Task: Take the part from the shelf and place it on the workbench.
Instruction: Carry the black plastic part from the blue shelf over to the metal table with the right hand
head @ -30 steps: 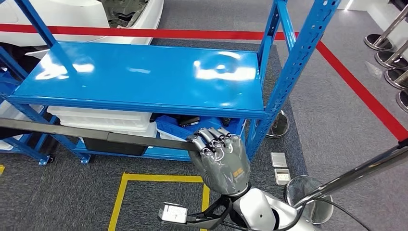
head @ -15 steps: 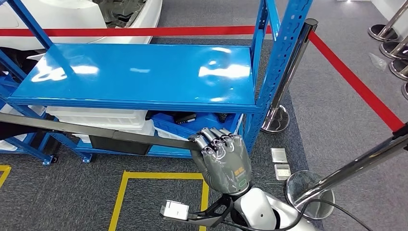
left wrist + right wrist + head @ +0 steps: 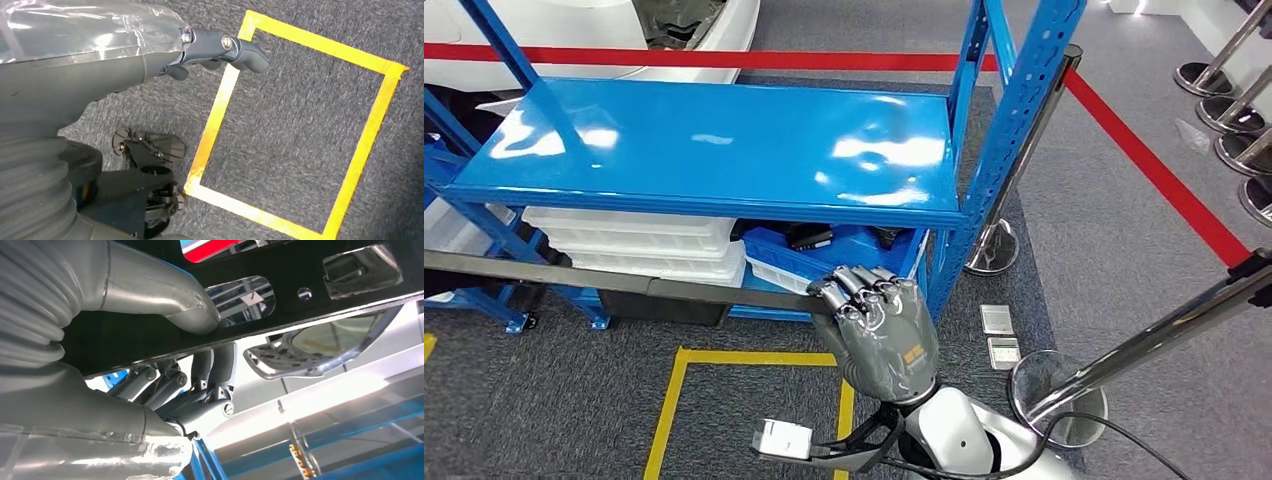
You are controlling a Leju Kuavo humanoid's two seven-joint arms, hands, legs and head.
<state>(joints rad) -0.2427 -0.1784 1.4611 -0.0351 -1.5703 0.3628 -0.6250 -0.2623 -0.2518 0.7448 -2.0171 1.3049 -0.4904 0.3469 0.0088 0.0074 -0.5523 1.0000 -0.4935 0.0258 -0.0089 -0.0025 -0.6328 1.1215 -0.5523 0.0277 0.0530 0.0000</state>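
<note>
Still gripping the part (image 3: 624, 281), right robot hand (image 3: 879, 330) looks fully curled.

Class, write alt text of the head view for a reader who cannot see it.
The right robot hand grips one end of a long, flat dark grey part, held level in front of a glossy blue metal shelf rack. White plastic trays sit on the lower shelf, above grey carpet.
</note>
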